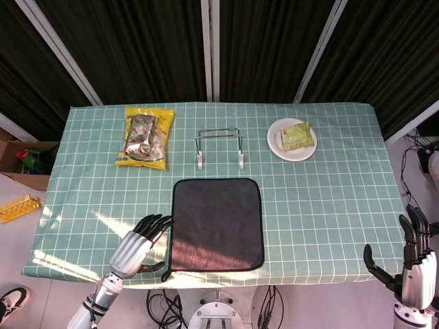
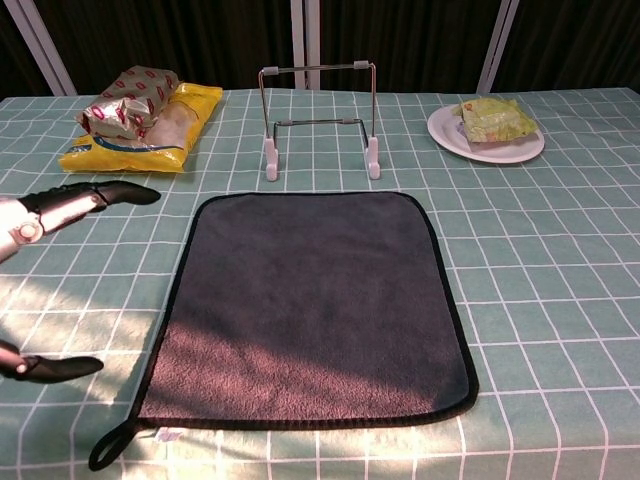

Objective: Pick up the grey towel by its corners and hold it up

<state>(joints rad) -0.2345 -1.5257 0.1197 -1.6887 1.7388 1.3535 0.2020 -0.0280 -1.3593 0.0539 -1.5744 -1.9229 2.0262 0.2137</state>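
Note:
The grey towel lies flat on the checked tablecloth near the front edge, with a black border and a small loop at its near left corner; it fills the middle of the chest view as the towel. My left hand hovers open just left of the towel's near left corner, fingers spread and touching nothing. In the chest view its fingers and thumb reach in from the left edge. My right hand is open, held upright off the table's front right corner, far from the towel.
A wire rack stands just behind the towel. A yellow snack bag with a foil packet on it lies at the back left. A white plate with a green packet sits at the back right. The table edge runs close below the towel.

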